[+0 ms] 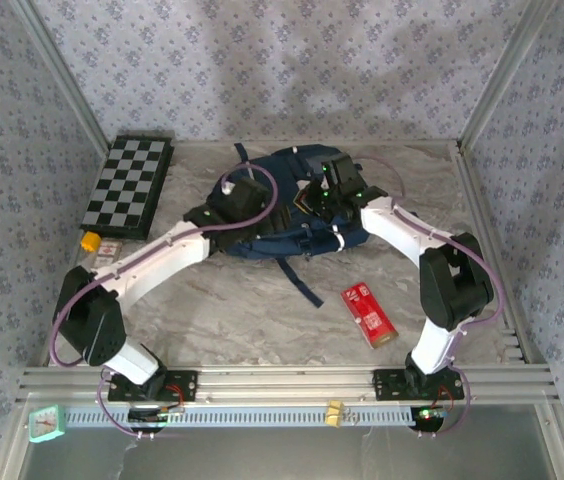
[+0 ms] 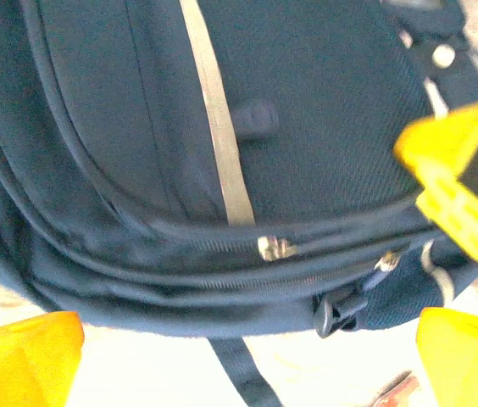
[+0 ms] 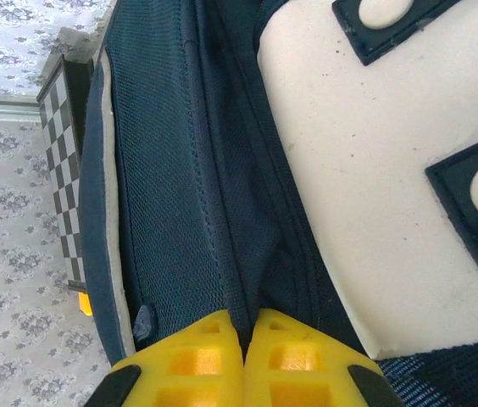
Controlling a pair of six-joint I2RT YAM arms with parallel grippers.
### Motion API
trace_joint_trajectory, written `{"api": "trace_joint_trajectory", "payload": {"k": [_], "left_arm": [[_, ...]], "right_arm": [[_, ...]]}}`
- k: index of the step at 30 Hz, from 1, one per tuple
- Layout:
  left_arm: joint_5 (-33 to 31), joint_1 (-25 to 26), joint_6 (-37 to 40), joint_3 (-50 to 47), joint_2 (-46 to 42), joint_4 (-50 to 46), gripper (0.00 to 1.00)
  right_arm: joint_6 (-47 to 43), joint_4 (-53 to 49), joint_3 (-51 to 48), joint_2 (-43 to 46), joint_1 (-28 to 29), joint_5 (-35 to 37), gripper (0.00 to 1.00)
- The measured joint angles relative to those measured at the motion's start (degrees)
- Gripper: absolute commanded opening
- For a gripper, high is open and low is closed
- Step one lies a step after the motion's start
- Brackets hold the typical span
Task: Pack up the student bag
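Observation:
The student bag [image 1: 287,215], a large navy backpack, lies flat in the middle of the table. My left gripper [image 1: 226,205] hovers over its left side, open; its yellow fingertips [image 2: 20,356] stand wide apart at the bottom corners of the left wrist view, with nothing between them. Below them I see the bag's white stripe [image 2: 222,144] and a metal zipper pull [image 2: 275,248] on closed zippers. My right gripper [image 1: 326,190] is at the bag's upper right. It [image 3: 243,326] is shut, pinching a fold of navy fabric beside a white patch [image 3: 366,170].
A folded chessboard [image 1: 128,186] lies at the back left, with a small orange piece [image 1: 89,241] near its front corner. A red box [image 1: 369,313] rests on the table in front of the bag, right of its loose strap [image 1: 302,282]. Metal frame posts edge the table.

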State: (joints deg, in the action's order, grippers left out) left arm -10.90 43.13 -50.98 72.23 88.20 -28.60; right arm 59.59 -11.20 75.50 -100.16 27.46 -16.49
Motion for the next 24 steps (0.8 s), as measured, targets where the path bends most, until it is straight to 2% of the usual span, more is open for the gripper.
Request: {"api": "trace_joint_trajectory", "payload": {"k": [2, 11, 24], "left_arm": [[-2.6, 1.3, -1.6, -0.1, 0.7, -0.8, 1.0], [-9.3, 1.1, -8.0, 4.0, 9.6, -2.7, 1.0], [-10.9, 1.2, -11.7, 4.2, 9.8, 0.7, 1.0]], "right_arm": [[0.5, 0.3, 0.0, 0.0, 0.2, 0.2, 0.0], [1.6, 1.3, -0.4, 0.0, 0.9, 1.5, 0.0], [2.6, 4.0, -0.8, 0.0, 1.2, 2.2, 0.0]]}}
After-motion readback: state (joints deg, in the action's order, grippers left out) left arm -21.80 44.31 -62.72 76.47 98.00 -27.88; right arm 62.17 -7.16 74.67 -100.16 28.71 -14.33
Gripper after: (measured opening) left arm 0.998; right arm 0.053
